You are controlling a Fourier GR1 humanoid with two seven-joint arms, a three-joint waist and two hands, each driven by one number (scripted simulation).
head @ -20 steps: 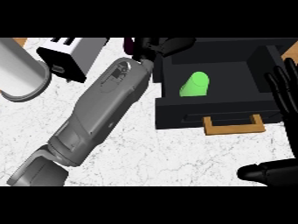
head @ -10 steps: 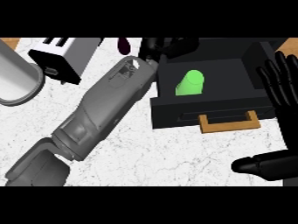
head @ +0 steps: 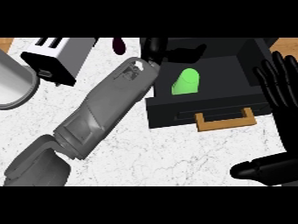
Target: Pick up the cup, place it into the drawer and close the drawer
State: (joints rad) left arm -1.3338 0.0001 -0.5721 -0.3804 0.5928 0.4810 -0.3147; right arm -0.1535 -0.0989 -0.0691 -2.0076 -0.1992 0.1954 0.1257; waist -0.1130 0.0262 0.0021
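A: What is under everything?

B: A white marble tabletop (head: pixel 177 153) with grey veins in it. There is brown wood at the top corners.

A: Where is the cup?

B: The bright green cup (head: pixel 186 82) is lying on its side inside the black open drawer (head: pixel 206 109). No hand is touching it.

A: What does the drawer look like?

B: It is a dark box pulled out toward us. It has a light brown wooden handle (head: pixel 225 121) on its front.

A: Where is the left hand?

B: The grey left forearm (head: pixel 106 113) runs up across the tabletop. The black left hand (head: pixel 170 51) is at the far left edge of the drawer, above the cup. Its fingers look bent over the drawer's edge, but I cannot tell if they hold anything.

A: And the right hand?

B: The black right hand (head: pixel 290 118) is at the right side, just beside the drawer. Its fingers are straight and spread, pointing up. Its thumb sticks out to the left. It holds nothing.

A: What else is there?

B: A white boxy toaster (head: pixel 57 59) with 2 slots is at the top left. A big white roll stands on a grey base at the left edge.
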